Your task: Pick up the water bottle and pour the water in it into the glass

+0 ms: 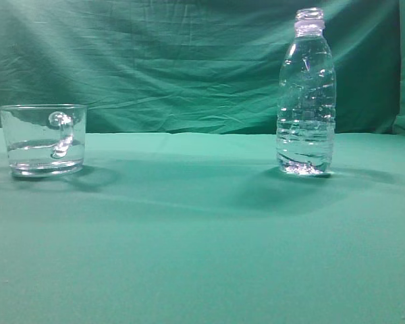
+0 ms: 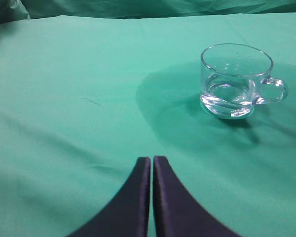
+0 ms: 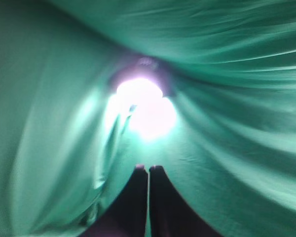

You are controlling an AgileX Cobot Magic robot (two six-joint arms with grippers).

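Note:
The water bottle [image 1: 306, 94], tall, clear and uncapped, stands upright on the green cloth at the right of the exterior view, with water in its lower part. The glass [image 1: 44, 139], a short clear mug with a handle, stands at the left and holds a little water. It also shows in the left wrist view [image 2: 235, 80], up and to the right of my left gripper [image 2: 152, 159], which is shut and empty, well short of it. My right gripper [image 3: 148, 169] is shut and empty, facing green cloth. Neither gripper shows in the exterior view.
A green cloth [image 1: 189, 243] covers the table and hangs as a wrinkled backdrop [image 1: 175, 61] behind it. In the right wrist view a bright glare spot [image 3: 145, 106] sits on the draped cloth ahead of the fingers.

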